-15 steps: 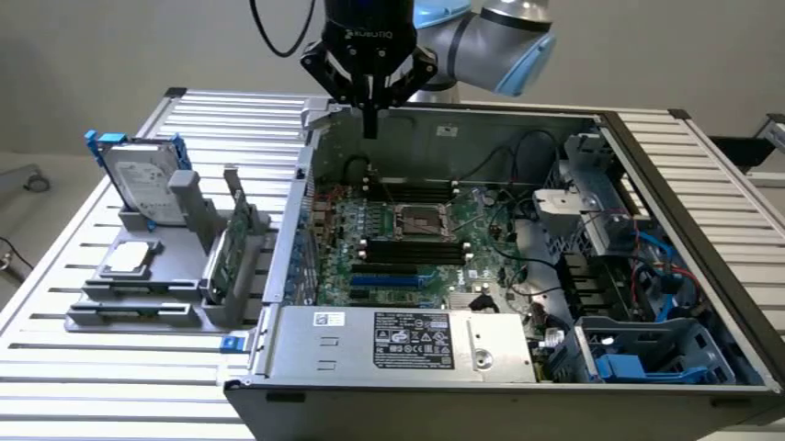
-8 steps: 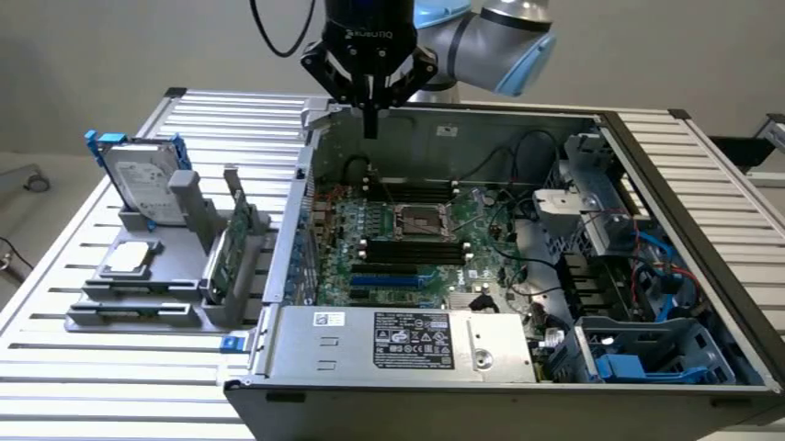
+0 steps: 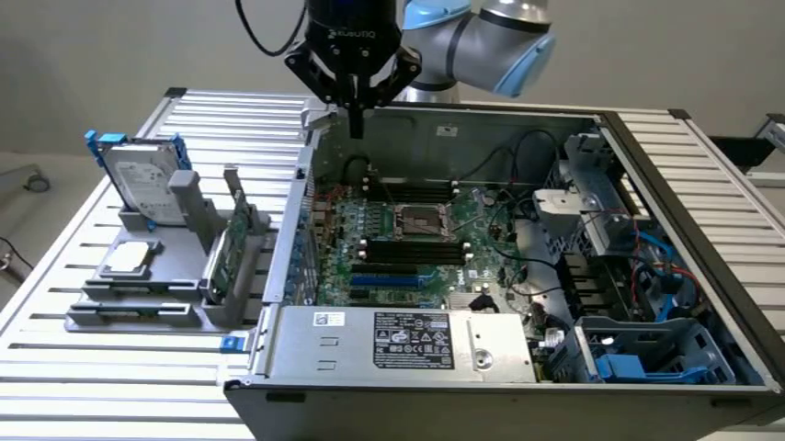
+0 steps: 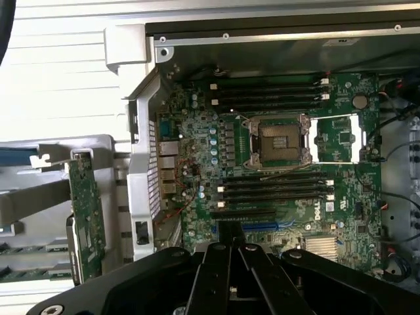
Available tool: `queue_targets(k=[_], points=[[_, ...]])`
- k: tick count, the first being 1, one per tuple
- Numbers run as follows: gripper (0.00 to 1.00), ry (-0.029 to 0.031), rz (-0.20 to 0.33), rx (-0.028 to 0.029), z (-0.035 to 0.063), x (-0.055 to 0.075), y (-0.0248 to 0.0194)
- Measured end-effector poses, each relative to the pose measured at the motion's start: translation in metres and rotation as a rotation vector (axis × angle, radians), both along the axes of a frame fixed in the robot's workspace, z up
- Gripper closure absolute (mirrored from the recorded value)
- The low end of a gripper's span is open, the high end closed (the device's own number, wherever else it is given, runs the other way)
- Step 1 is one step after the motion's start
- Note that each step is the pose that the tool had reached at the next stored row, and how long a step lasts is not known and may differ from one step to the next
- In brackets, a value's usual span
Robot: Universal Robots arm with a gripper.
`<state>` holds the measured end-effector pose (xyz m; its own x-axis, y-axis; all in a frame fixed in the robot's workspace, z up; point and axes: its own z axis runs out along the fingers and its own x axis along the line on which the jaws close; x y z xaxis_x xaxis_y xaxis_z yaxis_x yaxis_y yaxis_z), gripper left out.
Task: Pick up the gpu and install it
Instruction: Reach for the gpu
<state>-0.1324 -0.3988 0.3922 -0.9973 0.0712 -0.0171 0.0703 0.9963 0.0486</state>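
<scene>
The gpu (image 3: 221, 250) stands on edge in a grey rack (image 3: 135, 314) at the exterior view's left, outside the open computer case (image 3: 282, 276); its green circuit board (image 4: 85, 210) faces the wrist camera. My gripper (image 3: 356, 127) hangs above the motherboard, fingers shut together with nothing between them. In the wrist view the shut gripper (image 4: 230, 237) points down over the motherboard (image 4: 275, 164), near a blue expansion slot (image 4: 262, 227). The gpu is well apart from the gripper, beyond the case's side wall.
In the same rack stand a silver hard drive with a blue frame (image 3: 142, 175) and a small square silver chip (image 3: 131, 257). The power supply (image 3: 405, 340) sits at the case's near end, with cables and drive bays (image 3: 626, 276) on the exterior view's right. A slatted metal table (image 3: 110, 386) carries everything.
</scene>
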Motion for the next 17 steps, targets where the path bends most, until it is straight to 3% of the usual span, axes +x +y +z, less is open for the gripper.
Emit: queue_targets(k=[7,17], points=[[0.89,0.0059,0.000,0.0000,-0.0020,-0.032,0.0004],[0.89,0.0220,0.000,0.0001,-0.0068,-0.077,0.0021]])
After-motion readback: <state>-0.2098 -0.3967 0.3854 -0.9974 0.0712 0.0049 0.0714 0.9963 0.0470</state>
